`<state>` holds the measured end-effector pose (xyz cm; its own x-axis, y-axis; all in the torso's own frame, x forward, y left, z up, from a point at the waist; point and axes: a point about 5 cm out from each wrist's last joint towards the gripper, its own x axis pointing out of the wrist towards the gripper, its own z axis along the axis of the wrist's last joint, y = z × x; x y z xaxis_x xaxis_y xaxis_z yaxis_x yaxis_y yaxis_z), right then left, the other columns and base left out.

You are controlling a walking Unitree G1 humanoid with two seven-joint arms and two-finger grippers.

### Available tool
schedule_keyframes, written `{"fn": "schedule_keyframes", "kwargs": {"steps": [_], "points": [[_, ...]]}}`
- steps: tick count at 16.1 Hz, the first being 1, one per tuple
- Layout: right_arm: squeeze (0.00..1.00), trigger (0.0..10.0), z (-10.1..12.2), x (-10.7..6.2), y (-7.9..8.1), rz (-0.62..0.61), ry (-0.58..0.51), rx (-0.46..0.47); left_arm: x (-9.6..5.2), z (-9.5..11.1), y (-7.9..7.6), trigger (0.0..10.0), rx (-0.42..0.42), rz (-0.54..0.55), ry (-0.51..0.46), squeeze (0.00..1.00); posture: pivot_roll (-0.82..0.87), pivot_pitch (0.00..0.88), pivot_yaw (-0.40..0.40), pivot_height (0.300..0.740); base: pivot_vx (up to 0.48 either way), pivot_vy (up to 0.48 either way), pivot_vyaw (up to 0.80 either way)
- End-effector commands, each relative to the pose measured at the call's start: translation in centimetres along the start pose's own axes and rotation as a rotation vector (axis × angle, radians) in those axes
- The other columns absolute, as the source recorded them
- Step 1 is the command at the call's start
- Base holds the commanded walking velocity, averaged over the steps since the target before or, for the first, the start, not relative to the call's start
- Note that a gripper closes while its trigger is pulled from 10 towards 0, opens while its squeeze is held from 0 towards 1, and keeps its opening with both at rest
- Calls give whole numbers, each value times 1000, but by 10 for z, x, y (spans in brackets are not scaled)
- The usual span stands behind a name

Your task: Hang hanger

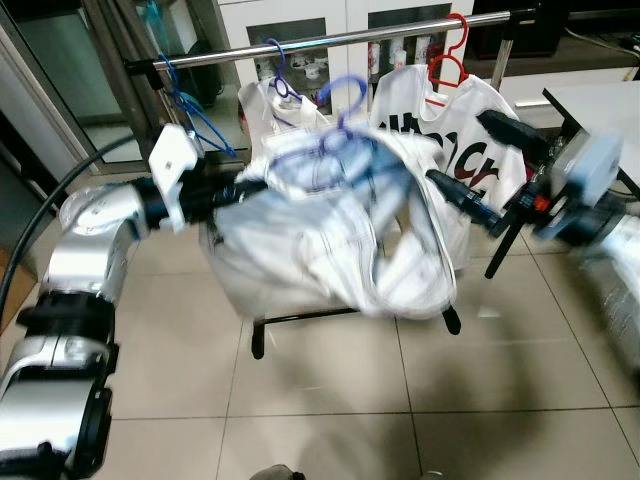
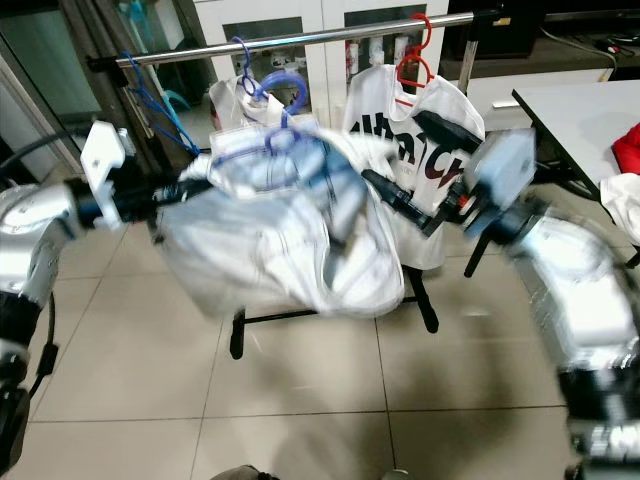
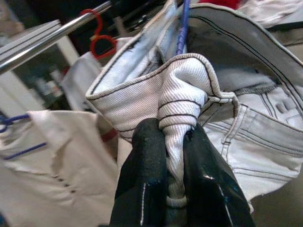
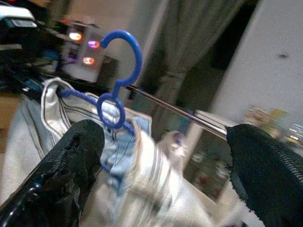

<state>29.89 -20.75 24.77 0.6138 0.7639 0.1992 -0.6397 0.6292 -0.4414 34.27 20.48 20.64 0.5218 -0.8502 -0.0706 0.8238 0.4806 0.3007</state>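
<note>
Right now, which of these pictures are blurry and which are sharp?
Both eye views smear with motion over the white garment and the right tool; the rail stays fairly crisp. The left wrist view is sharp on the fabric pinched by the left tool. The right wrist view is soft and dim, though the blue hanger reads clearly.

Even indoor light falls on both eye views, with motion blur smearing the white garment (image 1: 330, 230) and right arm. The right wrist view is dim and soft; the left wrist view is sharp.

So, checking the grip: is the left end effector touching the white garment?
Touching. The left wrist view shows the left end effector pinching a bunched fold of the white garment between both fingers.
</note>
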Motion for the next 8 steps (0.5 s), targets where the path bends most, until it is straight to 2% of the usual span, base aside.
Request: {"fn": "schedule_keyframes", "kwargs": {"steps": [1, 2, 3, 5, 8], "points": [[0, 10000, 0, 1, -3, 56, 12, 26, -7, 21, 4, 0, 81, -8, -80, 0, -110, 0, 110, 740, 0, 0, 0], [0, 10000, -1, 1, -15, 137, 67, 22, -12, 21, -4, 0, 118, -72, -77, 0, -102, 0, 92, 740, 0, 0, 0], [0, 10000, 0, 1, -18, 158, 73, 41, -14, 22, -7, 0, 126, -87, -78, 0, -102, 0, 92, 740, 0, 0, 0], [0, 10000, -3, 2, -32, 262, 105, 130, -20, 24, -22, 0, 150, -156, -80, 0, -95, 0, 71, 740, 0, 0, 0], [0, 10000, -3, 2, -36, 455, 141, 173, -27, 32, -31, 0, 164, -183, -91, 0, -87, 0, 58, 740, 0, 0, 0]]}}
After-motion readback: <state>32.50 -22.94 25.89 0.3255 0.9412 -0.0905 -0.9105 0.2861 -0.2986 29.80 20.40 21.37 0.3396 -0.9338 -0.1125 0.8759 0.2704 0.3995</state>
